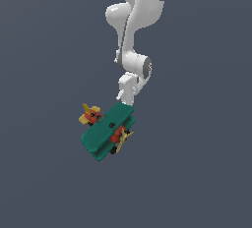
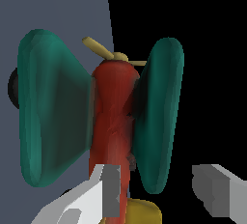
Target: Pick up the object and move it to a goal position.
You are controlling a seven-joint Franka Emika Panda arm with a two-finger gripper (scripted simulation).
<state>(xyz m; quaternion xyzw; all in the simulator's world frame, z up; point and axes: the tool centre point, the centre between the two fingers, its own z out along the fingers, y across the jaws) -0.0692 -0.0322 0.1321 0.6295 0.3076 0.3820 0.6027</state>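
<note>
Looking across the exterior view from its left, I see the yellow tail (image 1: 90, 112) of the toy biplane (image 1: 107, 131) first, then the teal wings (image 1: 101, 134), then the yellow propeller (image 1: 126, 137); its long axis runs roughly left to right in that view, tilted. The hand (image 1: 124, 96) sits just above the plane's right-hand upper edge. No tabletop shows, only flat grey. In the wrist view the red body (image 2: 113, 117) lies ahead between the two wings, and the fingers (image 2: 112, 189) stand apart; one finger overlaps the body, the other is clear of it. I cannot tell whether anything is gripped. I judge the body still needs centring between the fingers.
</note>
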